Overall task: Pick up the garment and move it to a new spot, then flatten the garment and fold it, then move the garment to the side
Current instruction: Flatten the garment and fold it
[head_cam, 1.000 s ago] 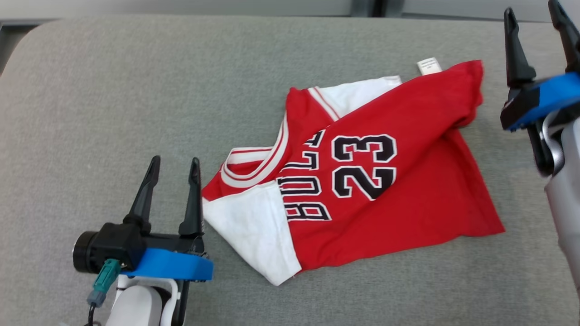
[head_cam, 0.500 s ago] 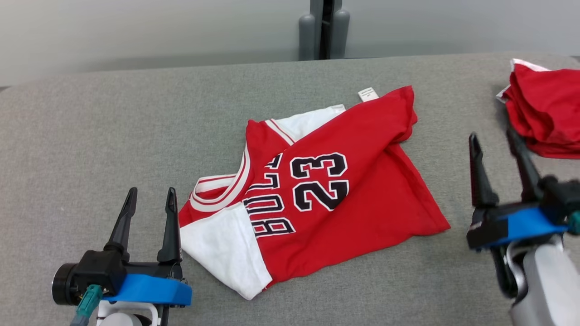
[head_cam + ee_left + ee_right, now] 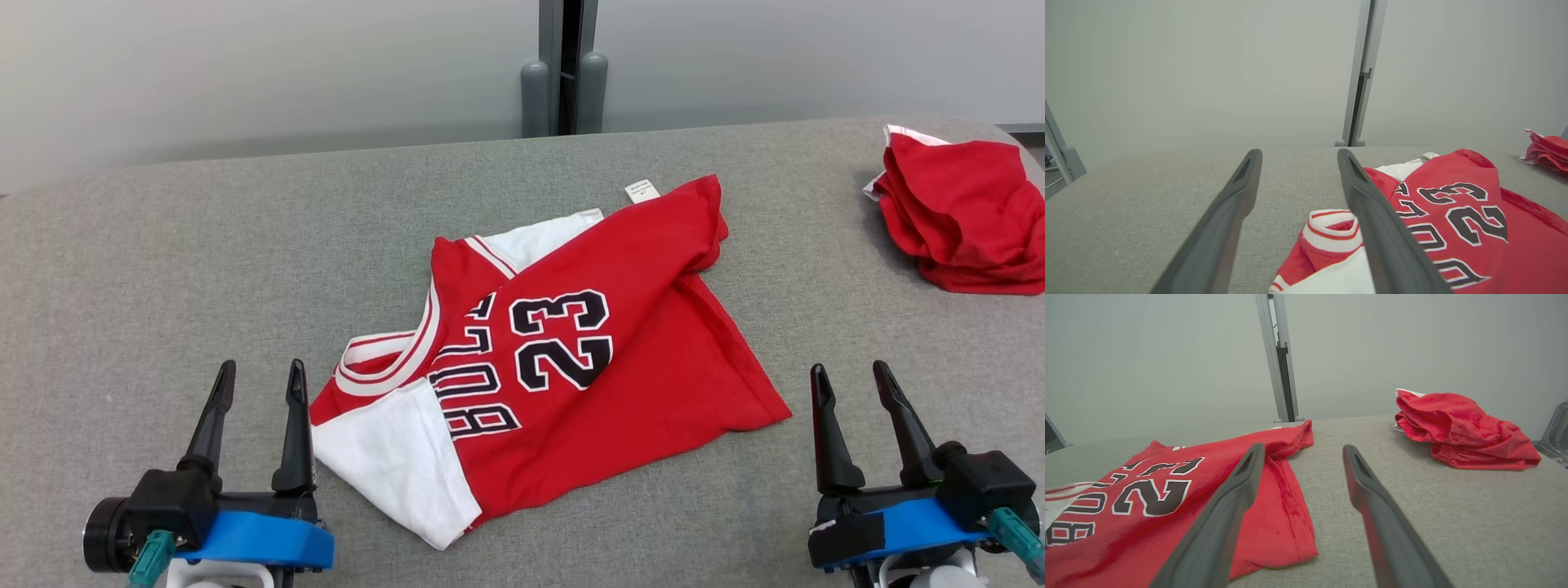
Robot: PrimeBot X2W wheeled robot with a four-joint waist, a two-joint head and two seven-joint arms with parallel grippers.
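Our right gripper [image 3: 848,369] has swung from the upper right of the head view down to the lower right, and our head has tilted up, bringing a red pile [image 3: 955,216] into the upper right. Our right gripper and our left gripper [image 3: 261,365], at lower left, stand spread wide and empty. The jersey [image 3: 620,351] lies partly folded at centre frame on the grey pad [image 3: 163,261], its white sleeve just beside our left gripper.

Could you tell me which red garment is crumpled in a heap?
The plain red one at the far right; the numbered jersey lies mostly flat.
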